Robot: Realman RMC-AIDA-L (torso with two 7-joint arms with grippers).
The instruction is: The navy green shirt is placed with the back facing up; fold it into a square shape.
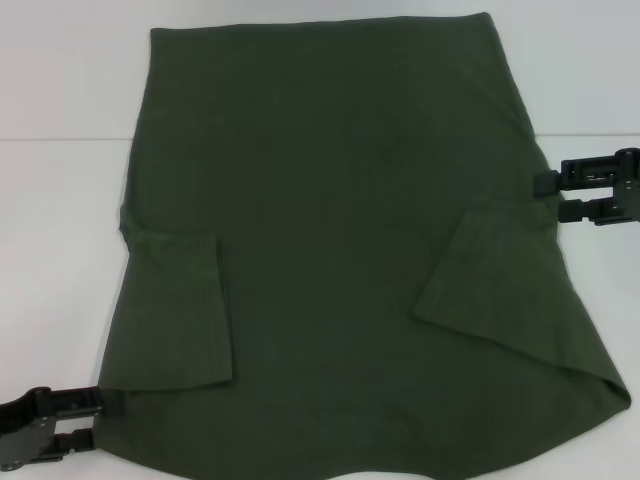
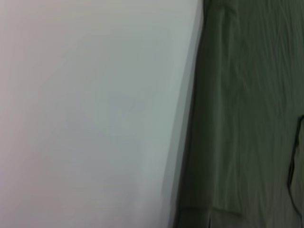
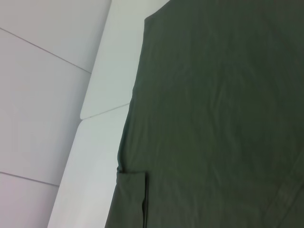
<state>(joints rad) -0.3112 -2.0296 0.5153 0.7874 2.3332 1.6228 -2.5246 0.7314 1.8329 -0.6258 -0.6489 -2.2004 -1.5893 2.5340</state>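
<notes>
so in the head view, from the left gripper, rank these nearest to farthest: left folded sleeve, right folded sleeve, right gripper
From the left gripper, at the dark green shirt's near left edge:
1. left folded sleeve, just beyond it on the left.
2. right folded sleeve, across the shirt.
3. right gripper, at the shirt's right edge.

The tabletop (image 1: 60, 250) is plain white and matte, evenly lit by soft, diffuse light with no hard shadows. A thin seam (image 1: 60, 139) runs across it in the head view, on both the left and the right side. In the right wrist view the tabletop ends in a rounded corner (image 3: 84, 116), and beyond it lies a pale grey floor (image 3: 38, 109) crossed by thin dark joint lines. The left wrist view shows bare white surface (image 2: 95, 114) on the left and the shirt on the right.
</notes>
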